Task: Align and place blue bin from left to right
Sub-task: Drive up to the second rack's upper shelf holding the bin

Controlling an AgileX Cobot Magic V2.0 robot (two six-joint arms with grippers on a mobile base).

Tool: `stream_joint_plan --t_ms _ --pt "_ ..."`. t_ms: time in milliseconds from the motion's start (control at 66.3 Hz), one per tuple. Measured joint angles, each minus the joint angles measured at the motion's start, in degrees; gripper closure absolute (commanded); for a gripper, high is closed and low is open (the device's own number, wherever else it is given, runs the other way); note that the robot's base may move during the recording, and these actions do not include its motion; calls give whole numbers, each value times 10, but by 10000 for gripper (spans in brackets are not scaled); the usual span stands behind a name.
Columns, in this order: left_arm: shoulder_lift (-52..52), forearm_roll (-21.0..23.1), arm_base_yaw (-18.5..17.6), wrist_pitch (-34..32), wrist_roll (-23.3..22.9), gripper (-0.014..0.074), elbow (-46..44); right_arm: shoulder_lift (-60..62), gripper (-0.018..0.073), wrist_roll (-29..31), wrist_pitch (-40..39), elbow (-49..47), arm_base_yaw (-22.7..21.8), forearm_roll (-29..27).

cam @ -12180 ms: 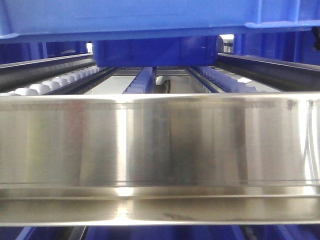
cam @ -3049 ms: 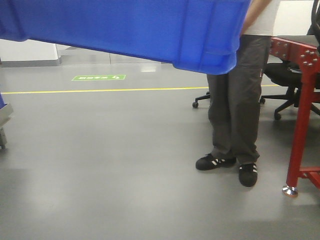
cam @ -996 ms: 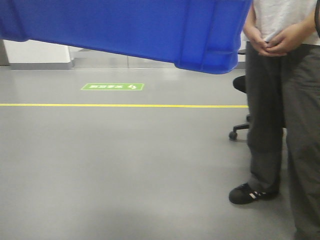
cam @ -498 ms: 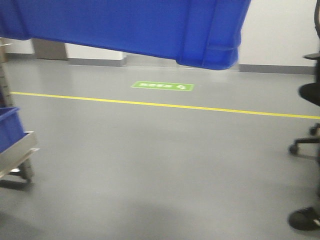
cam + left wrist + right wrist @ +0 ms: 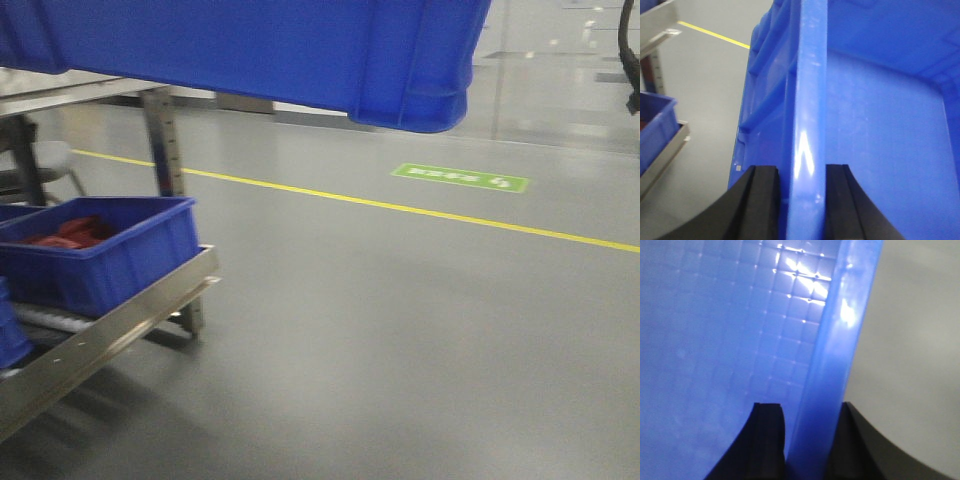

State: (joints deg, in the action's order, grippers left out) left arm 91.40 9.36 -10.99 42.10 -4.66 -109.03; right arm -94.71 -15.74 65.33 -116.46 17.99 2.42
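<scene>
Two end effectors are carrying one bin (image 5: 250,50). The left end effector (image 5: 801,172) is clamping its two fingers on the rim, and the right end effector (image 5: 807,410) is doing the same on its side. The bin is hanging above the floor (image 5: 400,330). Below the left end effector, one tub (image 5: 100,260) of red stuff is sitting on a rack (image 5: 110,325).

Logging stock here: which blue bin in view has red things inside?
The smaller blue bin on the steel rack, lower left: red items show inside. The large blue bin, held by the left gripper and right gripper, looks empty where visible.
</scene>
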Motion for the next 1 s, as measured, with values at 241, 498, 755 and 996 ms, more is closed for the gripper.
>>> stream_joint_plan --t_ms 241,498,755,996 --pt "0 0 0 0 0 708 0 0 627 0 0 0 0 1" --pt "0 0 0 0 0 708 0 0 627 0 0 0 0 1" --pt "0 0 0 0 0 708 0 0 627 0 -1 0 0 1" --pt "0 0 0 0 0 708 0 0 627 0 -1 0 0 1"
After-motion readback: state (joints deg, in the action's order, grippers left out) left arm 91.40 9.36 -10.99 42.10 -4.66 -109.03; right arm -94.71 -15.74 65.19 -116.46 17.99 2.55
